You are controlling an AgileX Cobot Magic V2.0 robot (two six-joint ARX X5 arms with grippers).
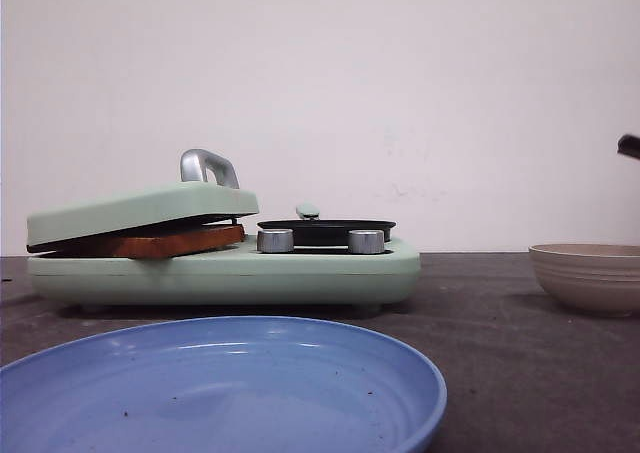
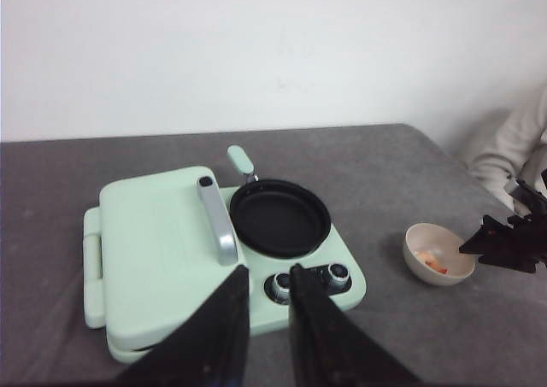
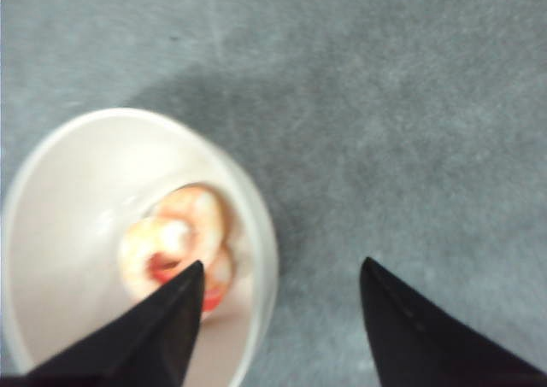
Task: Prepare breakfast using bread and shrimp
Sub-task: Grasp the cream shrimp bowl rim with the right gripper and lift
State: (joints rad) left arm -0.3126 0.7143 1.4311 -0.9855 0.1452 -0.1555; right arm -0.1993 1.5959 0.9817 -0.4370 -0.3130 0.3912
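Positioning the right gripper [image 3: 278, 306] above the rim of the bowl, fingers spread wide apart.

The shrimp appears small, light, soft and likely slippery: take hold of the bowl by its rim, one finger inside and one outside. The bread [image 1: 165, 241] lies under the sandwich maker [image 1: 300, 271] lid. The left gripper [image 2: 268, 306] fingers stand narrowly apart, holding nothing.
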